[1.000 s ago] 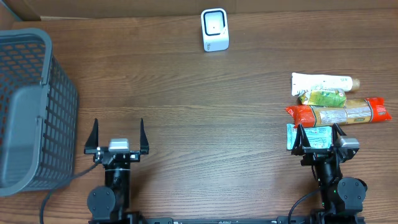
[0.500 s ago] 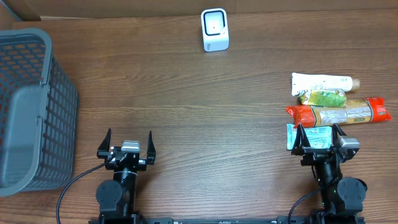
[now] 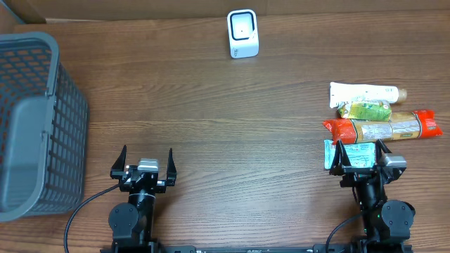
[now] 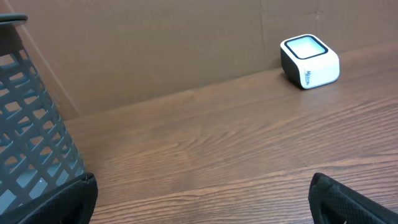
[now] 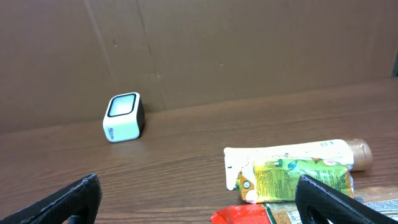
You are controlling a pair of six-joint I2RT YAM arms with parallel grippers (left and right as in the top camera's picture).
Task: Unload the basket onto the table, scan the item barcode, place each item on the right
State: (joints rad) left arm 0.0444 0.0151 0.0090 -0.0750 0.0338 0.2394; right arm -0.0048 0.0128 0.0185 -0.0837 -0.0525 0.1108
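left claw: held wide open by the near edge of the worktop, left of its middle; nothing is gripped, and bare wood is seen between the fingers.
right claw: spread just as wide by the near right corner; nothing is seen clamped in it.
teal packet: laid flat nearest the near edge; from overhead the fingers of the right claw are seen on either side of it, and whether it is touched cannot be told.
items to scan: four are grouped by the right edge, the teal packet among them.
white tube: laid crosswise, farthest of the group from the near edge, its tan cap turned to the right edge.
green packet: lodged between the white tube and the orange pasta pack.
orange pasta pack: laid crosswise, the longest of the group, just beyond the teal packet.
scanner: stood by the middle of the far edge, well apart from the items and from both claws.
basket: grey mesh, set at the left edge.
cardboard wall: raised along the far edge, behind the scanner.
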